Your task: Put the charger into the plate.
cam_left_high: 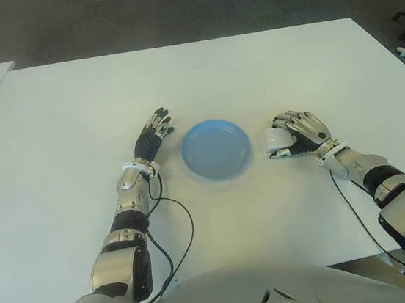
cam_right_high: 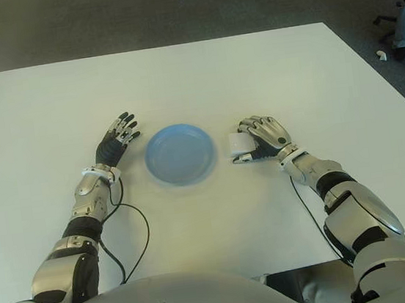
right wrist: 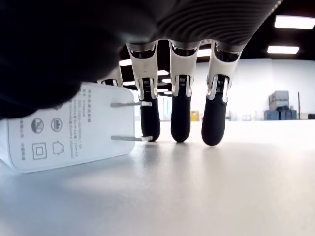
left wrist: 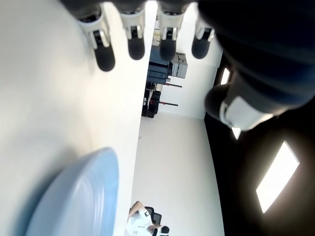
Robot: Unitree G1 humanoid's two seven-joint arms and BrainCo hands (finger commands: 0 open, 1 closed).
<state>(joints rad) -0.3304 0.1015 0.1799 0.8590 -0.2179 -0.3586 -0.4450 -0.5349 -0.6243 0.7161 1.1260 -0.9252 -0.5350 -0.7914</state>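
On the white table [cam_left_high: 252,71], the blue plate [cam_left_high: 216,149] lies between both hands. Right hand [cam_left_high: 298,134], just right of the plate, arches its fingers [right wrist: 180,118] over the white charger [cam_left_high: 276,139], its prongs facing the fingers. Left hand [cam_left_high: 153,132], fingers spread, shows left of the plate.

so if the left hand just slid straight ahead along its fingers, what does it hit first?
Probably nothing. The left hand lies open, fingers pointing forward and slightly right across the bare table. That line passes left of the blue plate, with only white tabletop ahead up to the far edge.
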